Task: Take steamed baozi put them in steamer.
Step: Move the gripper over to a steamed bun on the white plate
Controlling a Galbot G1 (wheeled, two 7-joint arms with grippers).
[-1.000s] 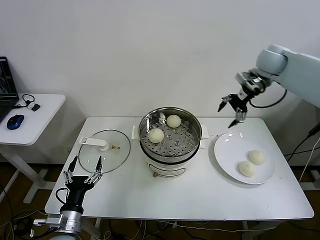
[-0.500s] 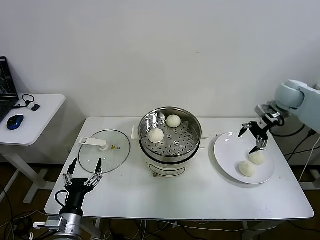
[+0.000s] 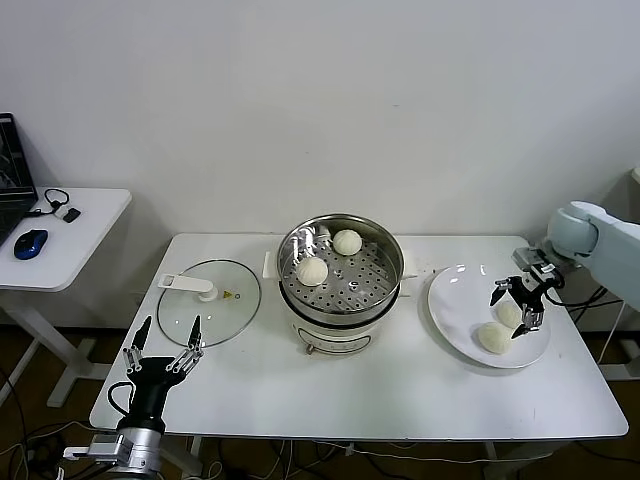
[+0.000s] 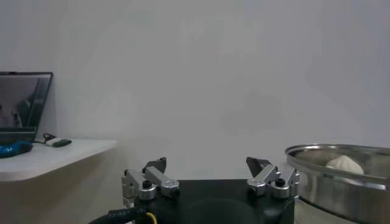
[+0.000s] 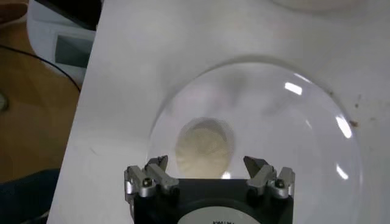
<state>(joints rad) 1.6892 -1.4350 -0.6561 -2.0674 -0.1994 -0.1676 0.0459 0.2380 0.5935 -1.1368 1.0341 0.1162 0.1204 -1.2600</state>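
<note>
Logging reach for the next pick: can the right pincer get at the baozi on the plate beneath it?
Probably yes. The right pincer hangs open right over the baozi on the plate, fingers either side, nothing between them. The left pincer sits idle at the table's near left edge.

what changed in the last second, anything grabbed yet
The right gripper swung from high right of the steamer down to the plate, now open around a baozi; nothing grasped. Left gripper, lid and all baozi stayed put.
</note>
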